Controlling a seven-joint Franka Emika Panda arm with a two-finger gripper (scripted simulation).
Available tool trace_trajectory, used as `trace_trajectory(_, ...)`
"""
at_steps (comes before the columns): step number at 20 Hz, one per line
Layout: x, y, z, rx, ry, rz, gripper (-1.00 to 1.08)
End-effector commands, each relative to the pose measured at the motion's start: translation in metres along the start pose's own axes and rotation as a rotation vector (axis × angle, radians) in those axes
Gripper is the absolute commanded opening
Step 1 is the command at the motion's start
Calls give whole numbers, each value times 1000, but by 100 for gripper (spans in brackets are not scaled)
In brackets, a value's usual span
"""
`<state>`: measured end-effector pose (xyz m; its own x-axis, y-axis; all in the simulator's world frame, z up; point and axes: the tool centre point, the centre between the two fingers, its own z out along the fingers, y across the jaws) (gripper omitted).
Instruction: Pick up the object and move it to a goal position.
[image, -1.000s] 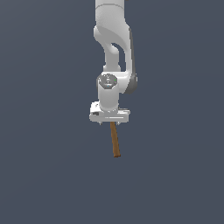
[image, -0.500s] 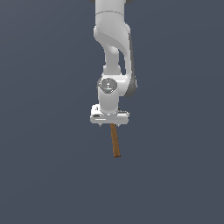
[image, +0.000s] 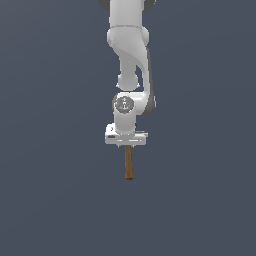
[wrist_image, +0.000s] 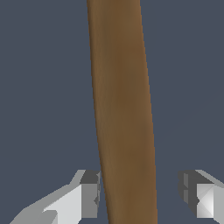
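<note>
The brown stick (image: 128, 163) lies on the plain ground under my white gripper (image: 127, 145), near the middle of the exterior view. The gripper is still open around the stick's far end, which the hand hides. In the wrist view the stick (wrist_image: 122, 109) runs lengthwise between the two fingers of the gripper (wrist_image: 140, 197). One fingertip (wrist_image: 89, 192) touches its side, and the other fingertip (wrist_image: 197, 194) shows a small gap beside it. The stick's flat near end (image: 129, 177) is free, with the ground under it.
Only a plain dark grey-blue background surrounds the arm (image: 129, 60). No table, goal marker or other object shows in either view.
The gripper has sunk slightly over the stick. The stick, tilted to the exterior view's right before, now lies nearly straight up and down in that view.
</note>
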<state>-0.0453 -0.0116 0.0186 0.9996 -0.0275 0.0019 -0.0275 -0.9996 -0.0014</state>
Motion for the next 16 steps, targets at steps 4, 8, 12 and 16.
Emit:
trace_trajectory(4,-1,2,2,-1,-2,4,-100)
trace_trajectory(8,-1,2,2,-1,-2,4,-100)
trace_trajectory(12,0,-4,-1,1,0,-5,-100)
trace_trajectory(16,0,-9,-9,1,0,-5,-100)
